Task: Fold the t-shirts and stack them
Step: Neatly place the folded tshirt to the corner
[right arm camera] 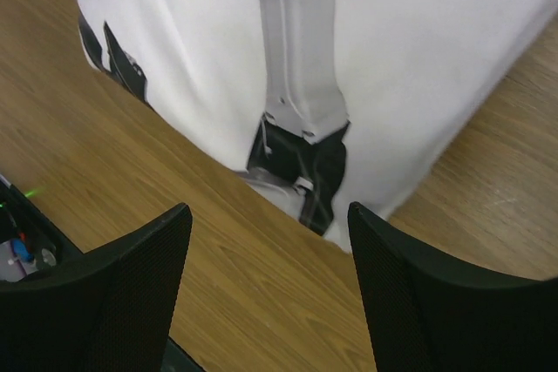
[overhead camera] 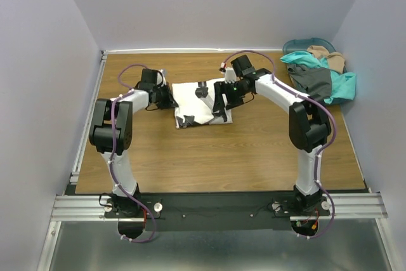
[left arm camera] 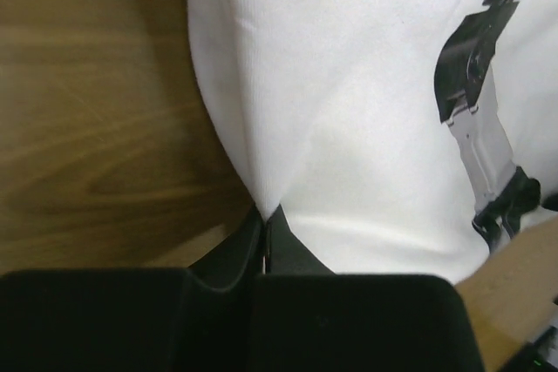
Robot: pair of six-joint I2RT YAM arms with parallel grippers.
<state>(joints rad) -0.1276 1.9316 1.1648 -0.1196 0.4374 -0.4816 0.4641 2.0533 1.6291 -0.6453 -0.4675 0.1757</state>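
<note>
A white t-shirt (overhead camera: 200, 103) with a black and grey print lies folded in the middle of the wooden table (overhead camera: 209, 157). My left gripper (overhead camera: 170, 96) is at its left edge, shut on a pinch of the white fabric (left arm camera: 266, 202). My right gripper (overhead camera: 223, 103) hovers open over the shirt's right part; the right wrist view shows the shirt's edge (right arm camera: 410, 58) and bare wood between the fingers (right arm camera: 148, 276). Teal (overhead camera: 339, 84), dark grey (overhead camera: 314, 80) and tan (overhead camera: 330, 58) t-shirts lie heaped at the back right.
A round teal plastic basket (overhead camera: 298, 44) stands at the back right corner, under the heap of shirts. Pale walls close the table at the back and both sides. The metal rail (overhead camera: 216, 206) with the arm bases runs along the near edge.
</note>
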